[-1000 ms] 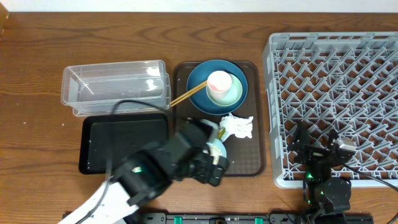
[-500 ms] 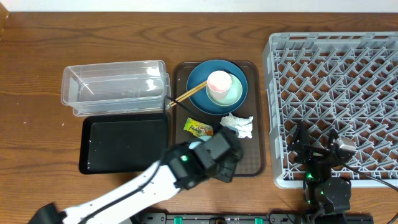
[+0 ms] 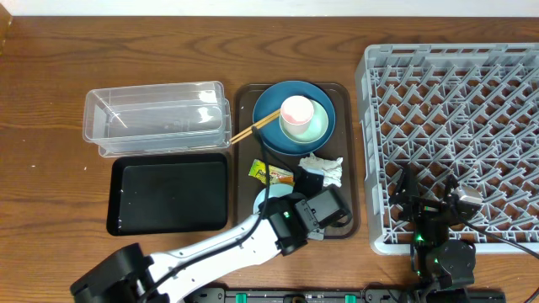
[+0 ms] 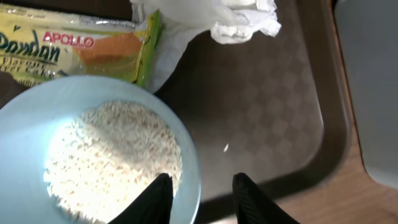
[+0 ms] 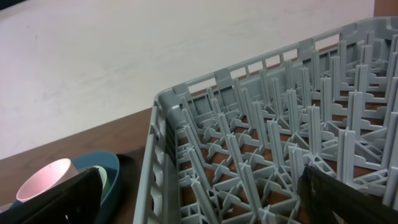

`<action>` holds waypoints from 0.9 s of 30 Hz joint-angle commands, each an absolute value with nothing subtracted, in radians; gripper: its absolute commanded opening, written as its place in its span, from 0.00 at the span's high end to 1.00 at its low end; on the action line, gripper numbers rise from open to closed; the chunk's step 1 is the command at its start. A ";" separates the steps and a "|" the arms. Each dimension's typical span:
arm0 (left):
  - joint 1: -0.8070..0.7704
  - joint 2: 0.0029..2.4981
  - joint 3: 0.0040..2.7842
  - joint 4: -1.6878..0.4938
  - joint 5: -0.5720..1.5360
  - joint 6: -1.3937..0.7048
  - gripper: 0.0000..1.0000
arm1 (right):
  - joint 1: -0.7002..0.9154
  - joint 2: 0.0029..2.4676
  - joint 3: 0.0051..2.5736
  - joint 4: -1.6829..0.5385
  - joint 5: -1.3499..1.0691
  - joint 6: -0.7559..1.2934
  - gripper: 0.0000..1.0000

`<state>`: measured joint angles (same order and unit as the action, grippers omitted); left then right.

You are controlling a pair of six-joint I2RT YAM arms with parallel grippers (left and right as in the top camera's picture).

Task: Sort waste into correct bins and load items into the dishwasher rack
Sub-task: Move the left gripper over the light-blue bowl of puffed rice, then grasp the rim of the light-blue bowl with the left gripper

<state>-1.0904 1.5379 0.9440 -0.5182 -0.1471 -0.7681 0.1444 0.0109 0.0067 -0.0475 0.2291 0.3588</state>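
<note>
- Overhead: left gripper (image 3: pixel 316 209) sits over the flat brown serving tray (image 3: pixel 349 215), beside the small pale-blue white bowl (image 3: pixel 263 200).
- Left wrist: fingers (image 4: pixel 160 194) apart, straddling the bowl's rim; loose white rice (image 4: pixel 112 155) inside, touching the yellow-green snack wrapper (image 4: pixel 74 53).
- Right wrist: right gripper (image 5: pixel 199 190) spread wide above the light-grey pegged plastic rack (image 5: pixel 280 143).

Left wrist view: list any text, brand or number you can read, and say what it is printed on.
"APOLLO": red capitals on the snack wrapper.
"...andan": large green word below it on the same wrapper, its start cut by the picture's edge.
Smaller lines under that: too blurred to read.
Overhead view: the wrapper's print is too small to read.
No other text shows in any view.
</note>
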 commanded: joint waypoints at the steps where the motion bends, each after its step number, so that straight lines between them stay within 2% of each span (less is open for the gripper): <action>1: -1.092 1.571 0.960 -0.506 -0.197 -0.788 0.66 | 0.139 0.006 0.006 -0.052 0.239 0.354 0.01; 27: -1.092 1.719 0.960 -0.466 -0.249 -0.787 0.76 | 0.139 0.006 0.006 -0.052 0.239 0.354 0.01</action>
